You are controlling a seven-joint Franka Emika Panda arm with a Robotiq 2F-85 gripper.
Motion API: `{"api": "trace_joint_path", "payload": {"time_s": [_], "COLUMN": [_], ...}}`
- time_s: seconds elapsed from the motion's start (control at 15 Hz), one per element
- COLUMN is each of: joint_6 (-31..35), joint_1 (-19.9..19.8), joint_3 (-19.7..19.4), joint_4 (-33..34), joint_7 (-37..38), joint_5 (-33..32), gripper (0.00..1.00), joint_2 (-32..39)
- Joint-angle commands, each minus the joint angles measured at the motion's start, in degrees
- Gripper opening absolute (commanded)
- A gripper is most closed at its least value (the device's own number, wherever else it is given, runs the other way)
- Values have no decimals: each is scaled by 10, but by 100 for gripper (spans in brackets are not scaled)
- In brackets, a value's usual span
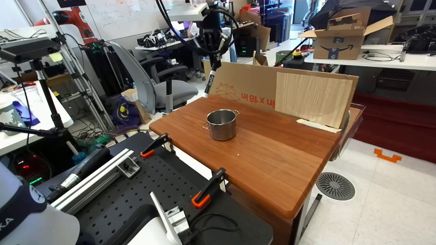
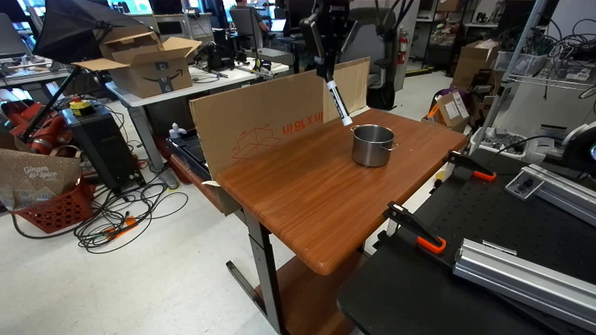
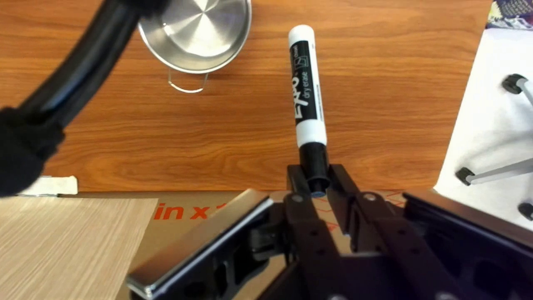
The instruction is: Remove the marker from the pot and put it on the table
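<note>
**EXPO dry-erase marker (image 3: 309, 106) in Robotiq gripper (image 3: 316, 175) above reddish-brown wooden table (image 1: 272, 163)**

Location: mid-air, over the table and outside the two-handled metal pot (image 1: 222, 131). In the wrist view, to the right of the pot and apart from the rim. In both exterior views, at a tilt, with the gripped end uppermost and the white end lowermost.

Appearance: slim, straight cylinder with a white barrel and a rounded white end. Along the barrel, a black label (image 3: 302, 83) with bold white "EXPO" lettering and smaller "dry erase" lettering. At one edge of the label, a narrow white strip with fine print, too small to read. Between label and cap (image 3: 313, 156), a plain white band. At the gripped end, the black cap, tapering to a narrower stub with a bluish-grey end face.

Jaw state: narrow, holding the marker by the cap, with one dark finger (image 3: 296, 179) on each side and the barrel projecting beyond the fingertips.

Pot condition: upright on the table, with straight grey sides, a shiny interior and wire loop handles on opposite sides.

Surroundings: along one table edge, an upright cardboard panel (image 1: 253, 80) with red print and a pale wood-grain board (image 1: 313, 97).
</note>
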Motion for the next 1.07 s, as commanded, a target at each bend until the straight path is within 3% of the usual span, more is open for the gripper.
{"api": "trace_joint_path", "payload": {"time_s": [0.0,1.0], "joint_6": [-7,0], "joint_1": [11,37], "joint_3": [12,14], "joint_4": [12,101], "joint_7": [8,9], "joint_5": [-3,-8], "gripper": [5,5], "joint_2": [31,194]}}
